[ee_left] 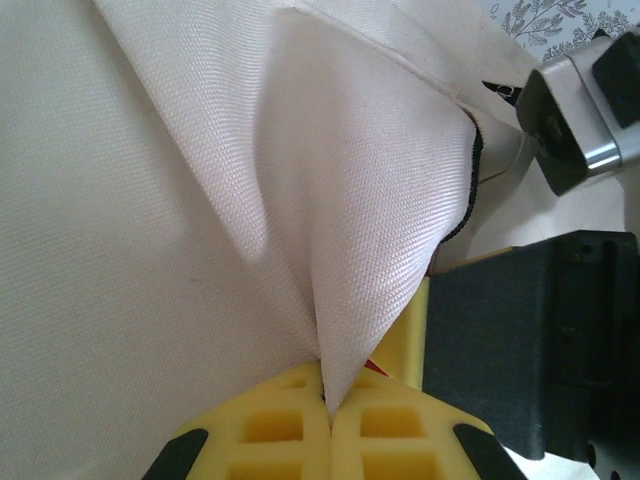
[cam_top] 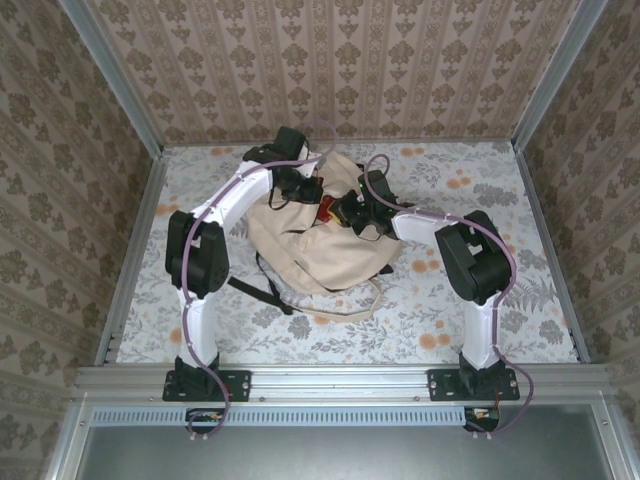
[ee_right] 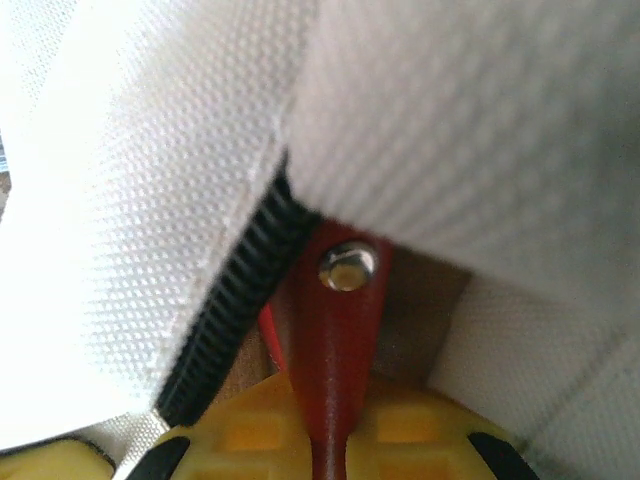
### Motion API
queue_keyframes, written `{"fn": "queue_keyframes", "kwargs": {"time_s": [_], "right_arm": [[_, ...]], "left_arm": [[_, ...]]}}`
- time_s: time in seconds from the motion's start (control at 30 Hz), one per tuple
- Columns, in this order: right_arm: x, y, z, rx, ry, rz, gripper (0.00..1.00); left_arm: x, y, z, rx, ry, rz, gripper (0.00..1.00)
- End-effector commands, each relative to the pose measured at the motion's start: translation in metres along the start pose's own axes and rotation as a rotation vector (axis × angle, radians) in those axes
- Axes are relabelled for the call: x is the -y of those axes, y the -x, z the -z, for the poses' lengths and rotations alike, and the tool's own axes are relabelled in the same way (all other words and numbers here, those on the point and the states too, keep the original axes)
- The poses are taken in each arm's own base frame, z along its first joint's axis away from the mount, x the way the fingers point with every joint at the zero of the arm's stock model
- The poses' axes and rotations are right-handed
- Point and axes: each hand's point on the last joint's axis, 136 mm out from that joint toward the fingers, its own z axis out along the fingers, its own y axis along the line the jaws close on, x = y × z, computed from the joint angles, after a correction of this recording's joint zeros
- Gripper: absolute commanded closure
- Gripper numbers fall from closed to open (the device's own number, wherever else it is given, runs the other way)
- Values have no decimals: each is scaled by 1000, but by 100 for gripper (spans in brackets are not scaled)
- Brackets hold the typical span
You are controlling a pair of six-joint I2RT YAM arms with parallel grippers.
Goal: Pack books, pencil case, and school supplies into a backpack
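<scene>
The left gripper (ee_left: pixel 328 405) is at the bottom middle of the left wrist view. Its yellow fingers (ee_left: pixel 270 425) are pressed together and pinch a fold of the cream backpack (ee_left: pixel 150 200). The cloth goes up from the fingers like a tent. A tiny bit of red peeks out just right of the fold. A black block (ee_left: pixel 530 350) stands at the lower right. A shiny metal part (ee_left: pixel 585 110) is at the upper right, and a bit of the flowery table (ee_left: pixel 560 20) shows in the far corner.

The right gripper (ee_right: pixel 325 435) is at the bottom middle of the right wrist view. Its yellow fingers (ee_right: pixel 420 430) are closed on the red item (ee_right: pixel 335 330), which stands up between them. A round silver stud (ee_right: pixel 347 267) sits on the red item. Just to the left runs the black zipper (ee_right: pixel 240 300) of the bag, and cream cloth hangs over it all.

In the top view, the two arms start at the metal rail (cam_top: pixel 330 382) at the bottom. The left arm (cam_top: pixel 200 270) bends in from the left and the right arm (cam_top: pixel 470 262) bends in from the right. The backpack lies between them in the middle of the table. A black strap (cam_top: pixel 268 292) and a beige strap (cam_top: pixel 352 308) poke out at its lower edge. Both grippers meet at the top part of the bag, and the red item shows between them. Walls with a flower pattern (cam_top: pixel 340 70) stand behind.
</scene>
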Motion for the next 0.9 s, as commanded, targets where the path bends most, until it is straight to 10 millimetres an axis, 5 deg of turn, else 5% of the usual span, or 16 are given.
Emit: {"fn": "queue_keyframes", "kwargs": {"time_s": [0.0, 0.2, 0.43, 0.63, 0.87], "right_arm": [[-20, -14, -15, -90, 97, 53, 85], [-8, -7, 8, -36, -12, 88, 61], [18, -6, 49, -18, -126, 99, 46], [27, -9, 60, -28, -139, 117, 53], [3, -3, 43, -66, -50, 180, 65]], "left_arm": [[36, -2, 7, -3, -118, -40, 95], [17, -5, 1, -13, -68, 19, 95], [12, -4, 3, -11, -52, 30, 88], [11, -6, 8, -13, -23, 25, 68], [11, -15, 16, -28, 93, -25, 53]]}}
